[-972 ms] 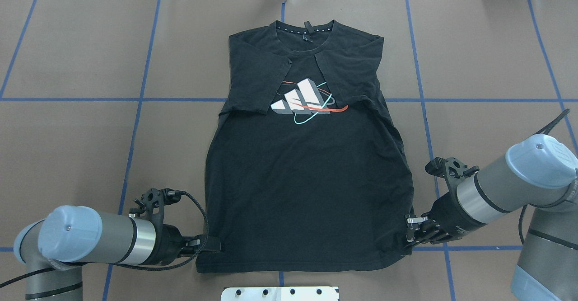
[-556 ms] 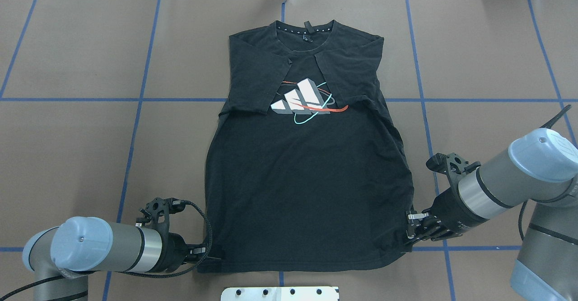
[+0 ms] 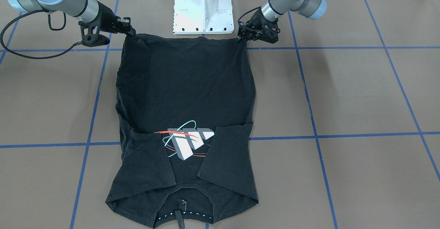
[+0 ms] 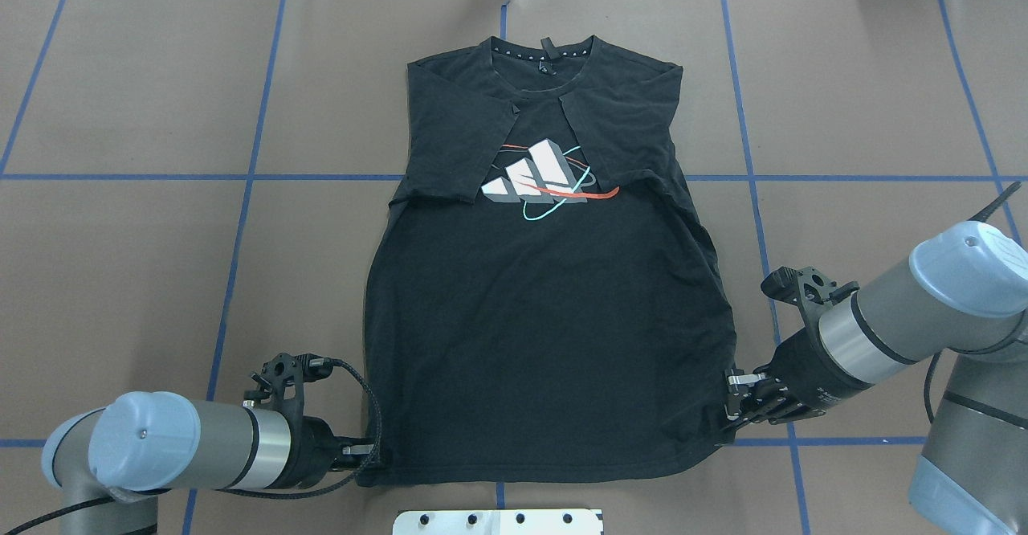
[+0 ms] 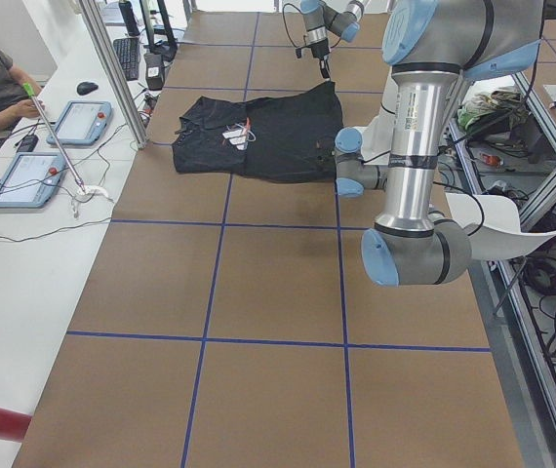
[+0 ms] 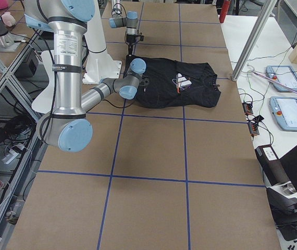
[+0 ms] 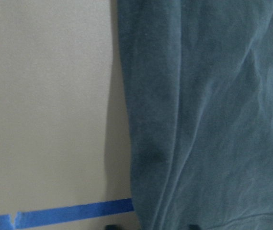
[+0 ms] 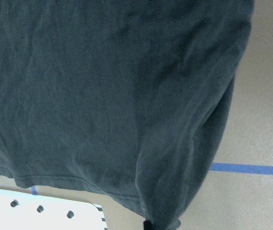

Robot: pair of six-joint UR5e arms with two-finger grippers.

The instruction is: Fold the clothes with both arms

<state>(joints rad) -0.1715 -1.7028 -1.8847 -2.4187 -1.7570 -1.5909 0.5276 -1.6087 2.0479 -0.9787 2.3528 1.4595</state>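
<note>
Front view: T-shirt (image 3: 185,84) flat on the bench (image 3: 361,91), sleeves folded inward; overhead view: left gripper (image 4: 376,459) and right gripper (image 4: 728,417), jaws clenched on its near hem corners, the left about where it was before.

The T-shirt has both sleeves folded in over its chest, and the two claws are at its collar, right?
No. The sleeves are folded in, but the left claw and right claw are at the T-shirt's bottom hem corners, far from the collar; the overhead view shows it.
</note>
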